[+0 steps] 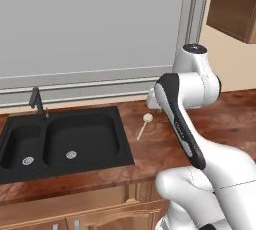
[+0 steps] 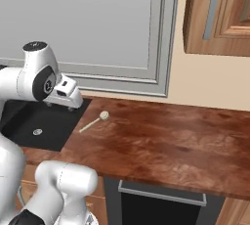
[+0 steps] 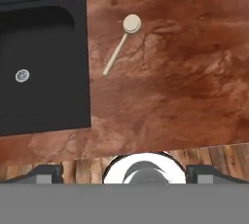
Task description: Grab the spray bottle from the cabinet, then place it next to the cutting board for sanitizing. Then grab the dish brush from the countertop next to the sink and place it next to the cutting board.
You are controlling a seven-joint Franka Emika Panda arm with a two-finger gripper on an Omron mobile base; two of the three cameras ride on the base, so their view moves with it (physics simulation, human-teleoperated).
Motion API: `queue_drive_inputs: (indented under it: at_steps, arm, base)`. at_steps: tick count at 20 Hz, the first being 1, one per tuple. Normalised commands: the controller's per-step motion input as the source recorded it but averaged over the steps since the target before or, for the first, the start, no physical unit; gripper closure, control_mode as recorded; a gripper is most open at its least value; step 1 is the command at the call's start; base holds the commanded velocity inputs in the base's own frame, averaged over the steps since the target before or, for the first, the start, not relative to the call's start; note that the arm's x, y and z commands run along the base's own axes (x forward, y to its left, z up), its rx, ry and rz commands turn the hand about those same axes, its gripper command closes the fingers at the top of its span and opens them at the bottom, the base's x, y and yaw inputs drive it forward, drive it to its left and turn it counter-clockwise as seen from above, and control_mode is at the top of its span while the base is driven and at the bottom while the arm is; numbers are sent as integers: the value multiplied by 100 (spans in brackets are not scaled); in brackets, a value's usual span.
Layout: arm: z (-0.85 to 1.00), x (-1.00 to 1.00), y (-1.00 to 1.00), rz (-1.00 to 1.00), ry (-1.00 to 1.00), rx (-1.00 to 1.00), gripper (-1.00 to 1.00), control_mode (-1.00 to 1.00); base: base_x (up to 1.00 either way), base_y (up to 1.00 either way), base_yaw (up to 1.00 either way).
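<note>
- The white arm's two-finger gripper (image 3: 124,173) hangs high above the long dark reddish-brown wood-grain countertop (image 2: 166,141), its dark tips far apart at the bottom corners of the hand view — jaws released, nothing between them.
- The thin pale cream dish brush with a small round white head (image 3: 120,47) lies flat on that countertop just beside the right rim of the black double-basin sink with silver drains (image 1: 60,144), handle slanting toward the front edge.
- Risk, as I judge it: the handle is slim and lies flush on the wood, so a descent slightly off its line would close on air, or the tips would strike the slab first.
- A nudge from one finger could roll or slide the brush — the basin edge is close, and it might tip in.
- Jaws not turned across the slanted handle would likely push it rather than pinch it.
- The hand view gives the brush's angle and its closeness to the sink rim from straight above; the base views flatten both.
- The left base view shows both basins and the slim black faucet (image 1: 37,101).
- The right base view adds the long bare run of counter to the right and, farthest off, the warm brown wooden wall cabinet (image 2: 217,16).
</note>
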Motion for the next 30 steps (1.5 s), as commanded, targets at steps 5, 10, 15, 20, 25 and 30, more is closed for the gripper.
queue_drive_inputs:
  at_steps: [5,10,15,20,25,30]
  arm:
    - [-57,82,0,-9,24,2,-100,-100]
    - [-65,86,5,-11,19,0,-100,-100]
    - [-54,68,1,-14,18,0,-100,-100]
    - [-55,49,0,-13,14,0,-100,-100]
    - [-54,55,0,-11,3,0,-100,-100]
    - [-35,37,0,-10,4,0,-100,-100]
  base:
    - [0,0,0]
    - [0,0,0]
    - [0,0,0]
    - [0,0,0]
    - [0,0,0]
    - [0,0,0]
